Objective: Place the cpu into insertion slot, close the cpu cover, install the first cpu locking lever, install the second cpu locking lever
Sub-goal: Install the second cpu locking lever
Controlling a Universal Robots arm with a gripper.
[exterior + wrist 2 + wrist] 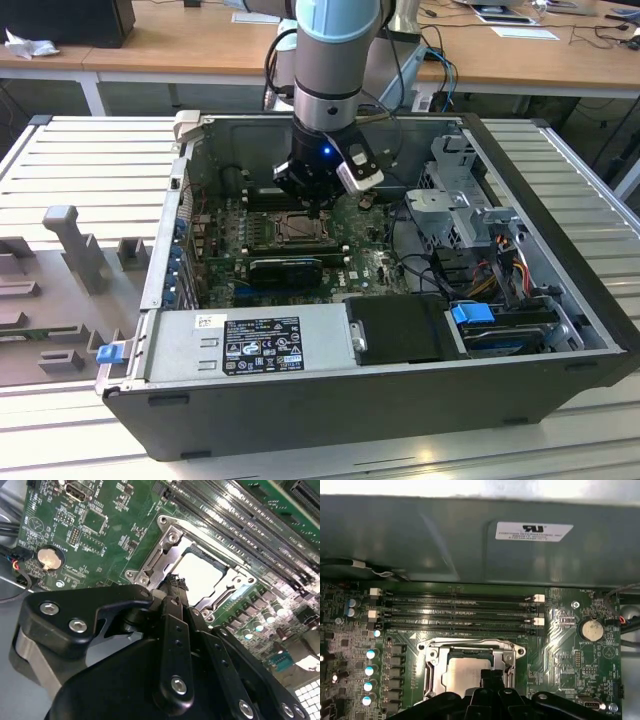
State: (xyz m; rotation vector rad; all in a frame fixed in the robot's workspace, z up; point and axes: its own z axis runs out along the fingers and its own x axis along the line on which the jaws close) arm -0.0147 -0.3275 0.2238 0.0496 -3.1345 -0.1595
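The cpu (462, 672) lies in the insertion slot (297, 229) in the middle of the green motherboard, its pale metal top (200, 575) showing. The cpu cover (434, 667) lies flat around it as a metal frame (160, 562) with the chip in its window. My gripper (174, 582) stands just above the socket's rim at one edge of the cover, black fingers pressed together with nothing between them. Its tips (492, 676) overlap the chip's edge, and in the exterior view the gripper (313, 207) hangs over the socket. The locking levers cannot be made out clearly.
Long black memory slots (455, 612) run beside the socket toward the case wall (470, 540). A coin battery (592, 628) sits on the board. In the exterior view a power supply (250, 345) fills the near side and a drive cage with cables (460, 200) is on the right.
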